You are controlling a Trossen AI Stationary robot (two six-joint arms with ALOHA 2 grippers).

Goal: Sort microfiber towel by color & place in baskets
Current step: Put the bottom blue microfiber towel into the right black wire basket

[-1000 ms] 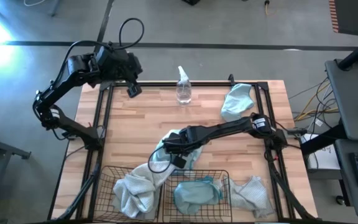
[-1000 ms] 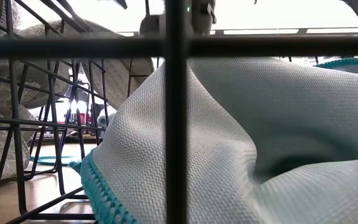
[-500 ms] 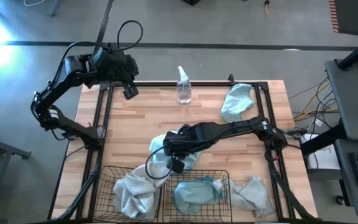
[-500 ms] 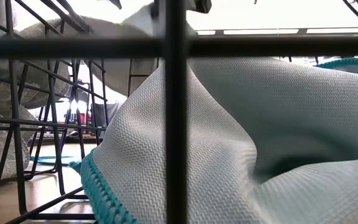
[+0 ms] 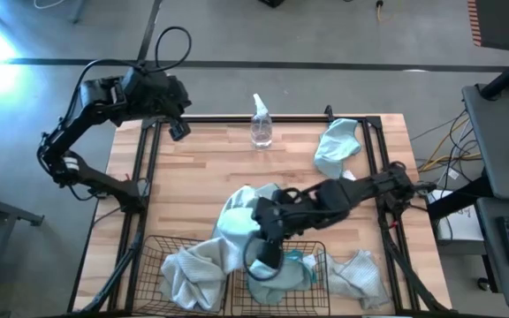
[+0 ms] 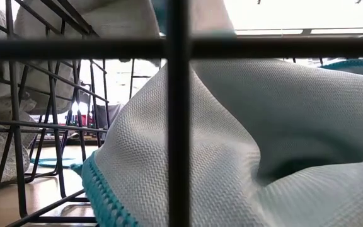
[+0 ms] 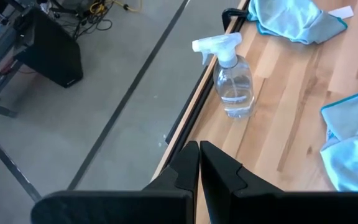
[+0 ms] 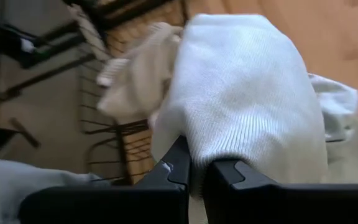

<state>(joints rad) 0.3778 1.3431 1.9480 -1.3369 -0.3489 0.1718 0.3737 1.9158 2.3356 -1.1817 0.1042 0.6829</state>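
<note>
Wooden table (image 5: 201,168): right gripper (image 5: 266,250) pinches a pale towel (image 5: 235,225); left gripper (image 5: 178,131) closed, empty; no writing legible.

Wooden table (image 5: 201,177): spray bottle (image 5: 261,124), blue towel (image 5: 336,145), two wire baskets (image 5: 153,265), pale towel (image 5: 360,272).

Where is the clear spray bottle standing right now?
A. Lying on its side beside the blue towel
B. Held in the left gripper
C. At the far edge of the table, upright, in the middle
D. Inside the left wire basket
C: the spray bottle stands upright at the table's far edge, apart from the baskets and from the left gripper.
</note>
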